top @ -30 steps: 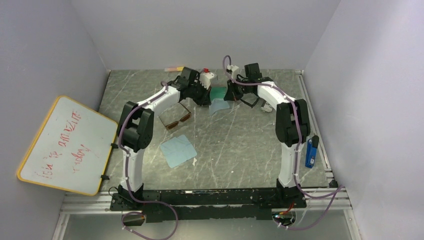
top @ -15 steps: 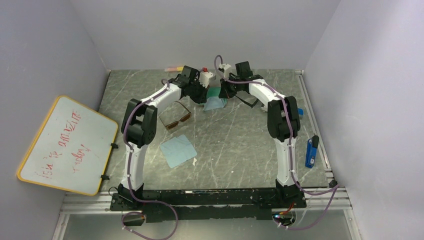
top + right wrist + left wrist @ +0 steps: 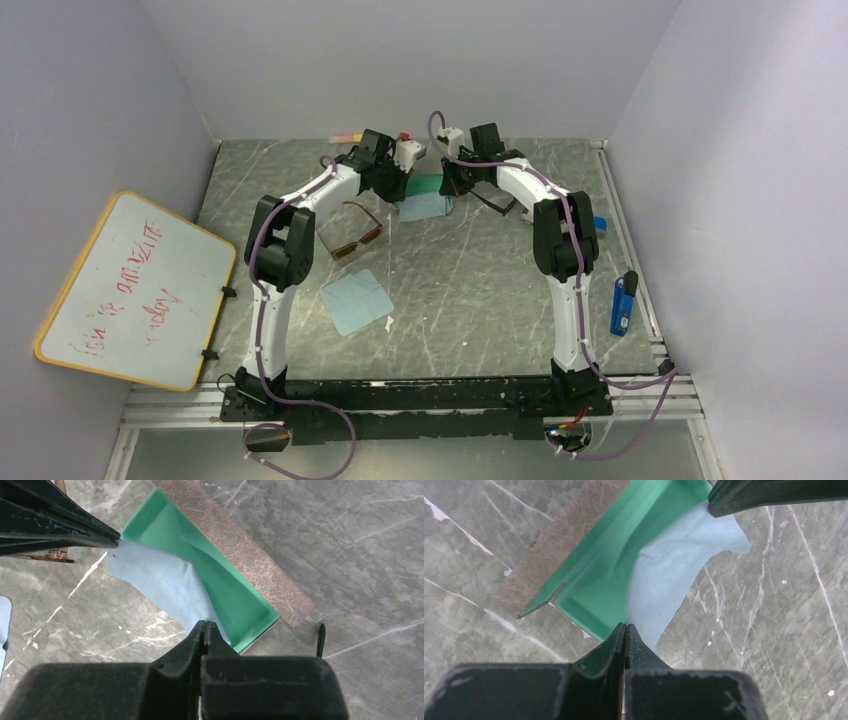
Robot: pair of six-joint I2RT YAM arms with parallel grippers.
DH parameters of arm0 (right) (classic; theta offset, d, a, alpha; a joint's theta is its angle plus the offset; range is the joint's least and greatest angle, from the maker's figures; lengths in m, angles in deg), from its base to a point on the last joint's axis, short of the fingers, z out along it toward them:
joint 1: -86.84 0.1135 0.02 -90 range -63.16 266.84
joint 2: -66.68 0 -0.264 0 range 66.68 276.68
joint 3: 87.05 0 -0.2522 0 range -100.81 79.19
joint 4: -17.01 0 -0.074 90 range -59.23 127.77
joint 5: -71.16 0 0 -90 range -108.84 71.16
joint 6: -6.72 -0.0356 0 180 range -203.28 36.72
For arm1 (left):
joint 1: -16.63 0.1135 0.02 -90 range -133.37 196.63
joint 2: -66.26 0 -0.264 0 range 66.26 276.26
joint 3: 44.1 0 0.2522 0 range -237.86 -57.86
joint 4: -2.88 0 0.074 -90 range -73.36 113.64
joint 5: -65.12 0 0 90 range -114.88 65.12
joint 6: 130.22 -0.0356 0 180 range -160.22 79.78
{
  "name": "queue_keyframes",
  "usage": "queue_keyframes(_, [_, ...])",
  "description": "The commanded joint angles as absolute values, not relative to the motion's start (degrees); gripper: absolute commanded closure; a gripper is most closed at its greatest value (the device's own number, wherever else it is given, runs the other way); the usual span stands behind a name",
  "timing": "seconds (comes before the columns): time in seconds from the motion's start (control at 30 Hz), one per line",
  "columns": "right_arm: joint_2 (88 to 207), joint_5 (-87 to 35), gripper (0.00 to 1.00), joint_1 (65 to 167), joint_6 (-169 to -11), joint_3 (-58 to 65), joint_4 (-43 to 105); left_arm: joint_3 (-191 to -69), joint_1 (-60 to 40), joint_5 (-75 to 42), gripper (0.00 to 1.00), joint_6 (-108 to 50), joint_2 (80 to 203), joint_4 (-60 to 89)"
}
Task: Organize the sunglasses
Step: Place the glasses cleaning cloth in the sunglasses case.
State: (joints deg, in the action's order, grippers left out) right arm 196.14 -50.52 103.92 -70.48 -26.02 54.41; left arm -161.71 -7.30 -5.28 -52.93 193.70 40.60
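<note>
The brown-lensed sunglasses [image 3: 355,240] are lying unfolded on the bench [image 3: 470,280] beside the left arm. Further back, the left end effector [image 3: 625,626] and right end effector [image 3: 205,624] are each pinching the blue cloth [image 3: 674,575] over an open green-lined case [image 3: 609,560].

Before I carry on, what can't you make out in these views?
- Black-framed sunglasses: not identifiable in any view; in the top view the right arm could be hiding them.
- Floor of the case: in both wrist views, the blue cloth covers part of it.
- Cloth corners: hidden inside the shut left claw and right claw.
- Whiteboard writing: top view, too small to read.
</note>
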Motion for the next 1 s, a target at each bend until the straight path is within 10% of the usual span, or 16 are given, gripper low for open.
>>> queue_keyframes(0.0, [196.0,-48.8,1.00,103.9,-70.7,-28.2,52.8,-164.5,-7.0,-7.5,0.95,-53.8,193.8,39.6])
queue_keyframes(0.97, [198.3,-43.7,1.00,104.4,-70.3,-28.6,50.9,-168.9,-6.8,-13.1,0.95,-53.6,198.0,39.6])
